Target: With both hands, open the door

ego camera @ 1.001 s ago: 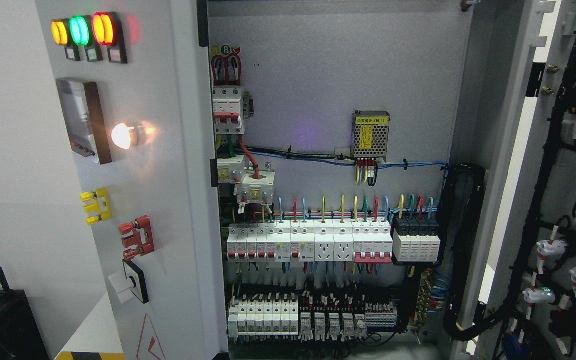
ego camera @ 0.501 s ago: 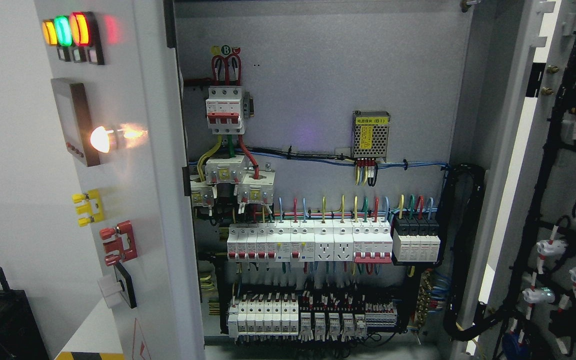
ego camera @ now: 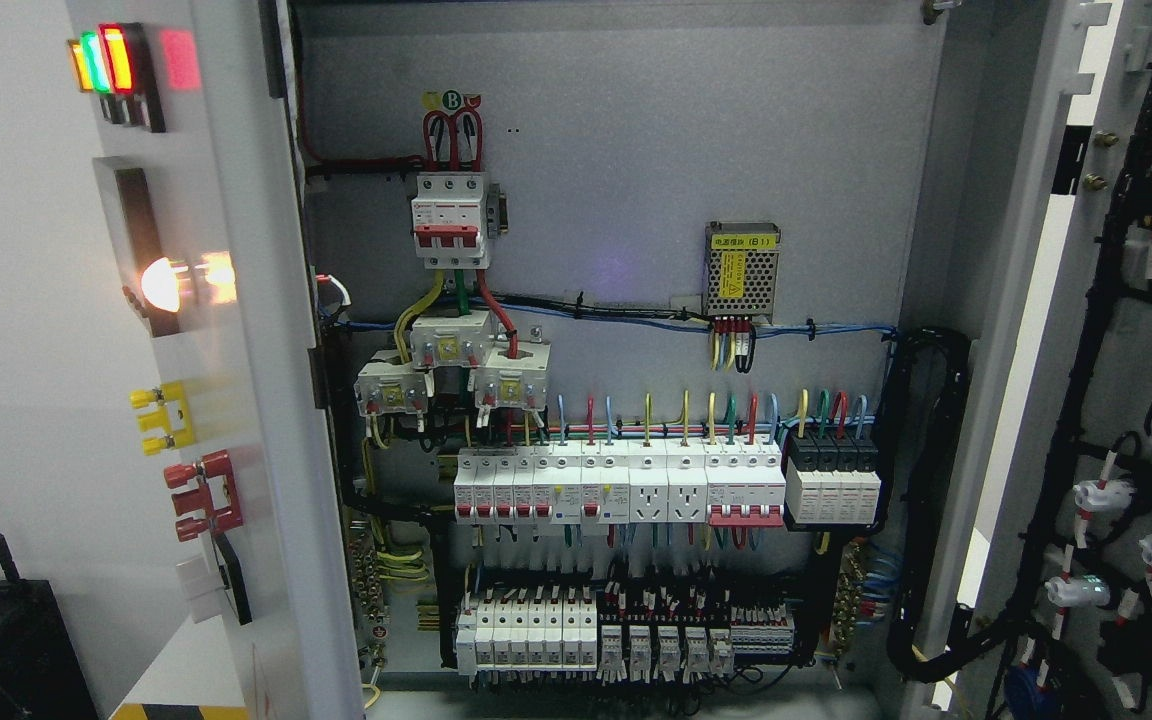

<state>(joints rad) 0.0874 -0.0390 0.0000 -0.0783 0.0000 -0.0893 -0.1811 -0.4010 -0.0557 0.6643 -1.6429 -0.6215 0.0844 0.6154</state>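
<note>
Now left door (ego camera: 236, 400) swung wide, breakers (ego camera: 616, 485) exposed.

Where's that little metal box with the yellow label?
In the head view, the metal box sits on the cabinet's back panel, right of centre, above the breaker row.

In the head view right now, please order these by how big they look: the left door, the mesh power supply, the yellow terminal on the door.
1. Left door, by far the largest.
2. Mesh power supply.
3. Yellow terminal, slightly smaller, though it sits nearer the camera and is seen at an angle, so these two are close.
</note>
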